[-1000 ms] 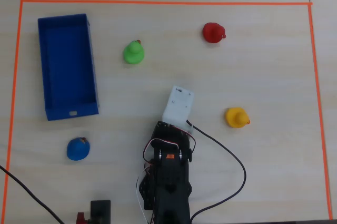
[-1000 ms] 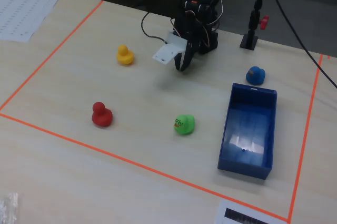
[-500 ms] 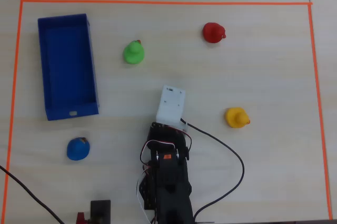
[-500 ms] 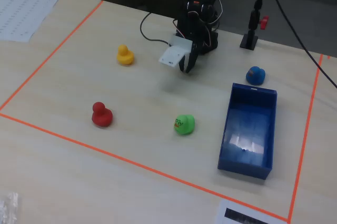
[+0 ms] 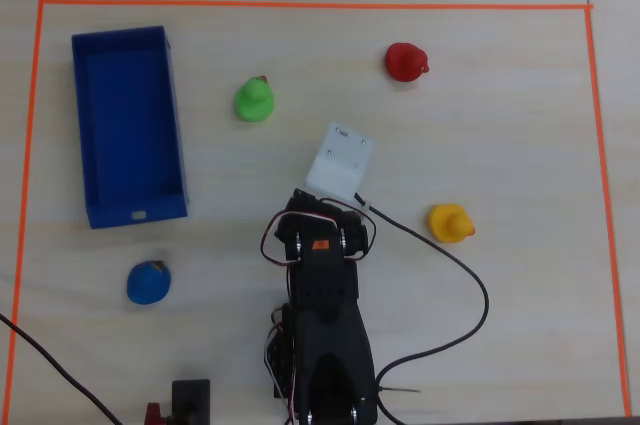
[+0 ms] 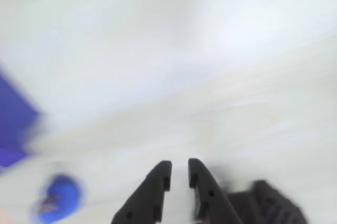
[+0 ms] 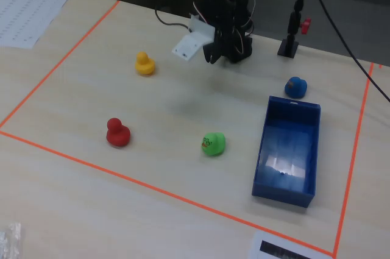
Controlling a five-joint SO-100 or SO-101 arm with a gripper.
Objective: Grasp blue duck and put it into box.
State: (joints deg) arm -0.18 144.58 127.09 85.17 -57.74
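The blue duck (image 5: 148, 282) sits on the table just below the short end of the box, outside it. It also shows in the fixed view (image 7: 295, 86) and, blurred, at the lower left of the wrist view (image 6: 58, 197). The box (image 5: 175, 125) is a long dark-blue open tray, empty, seen in the fixed view (image 7: 286, 195) and at the wrist view's left edge (image 6: 13, 124). My gripper (image 6: 179, 168) hangs above the bare table in the middle, to the right of the duck; its jaws stand almost together with nothing between them. In the overhead view it shows just below the white camera mount (image 5: 340, 160).
A green duck (image 5: 254, 100), a red duck (image 5: 405, 61) and a yellow duck (image 5: 449, 223) stand on the table. Orange tape (image 5: 300, 5) marks the work area. A black cable (image 5: 470, 285) loops right of the arm base. A small stand (image 7: 288, 46) is behind the blue duck.
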